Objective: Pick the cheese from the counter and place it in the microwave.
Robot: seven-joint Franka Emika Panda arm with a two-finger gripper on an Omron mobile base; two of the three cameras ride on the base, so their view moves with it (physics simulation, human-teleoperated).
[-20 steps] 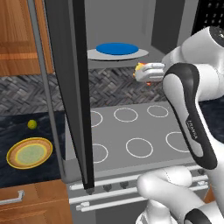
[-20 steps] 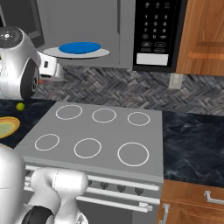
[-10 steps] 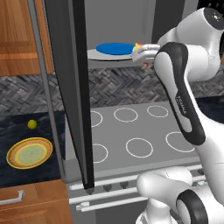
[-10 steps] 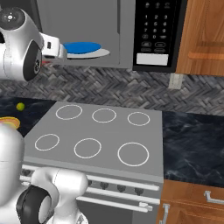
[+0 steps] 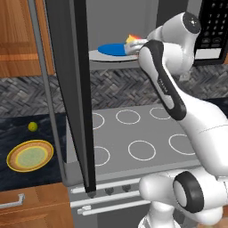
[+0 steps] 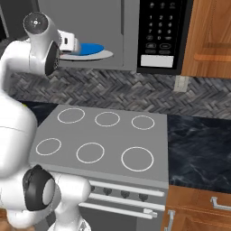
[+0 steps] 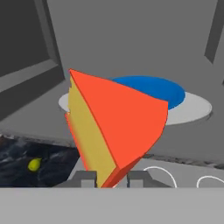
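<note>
Red-orange cheese pinched in end effector before microwave; finger contact clear from hand view

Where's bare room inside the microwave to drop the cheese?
The cheese sits in the pincer at the mouth of the microwave. The white turntable carries a blue disc whose top is bare; the grey floor beside the turntable is bare too. Passage is tight on the open door side.
</note>
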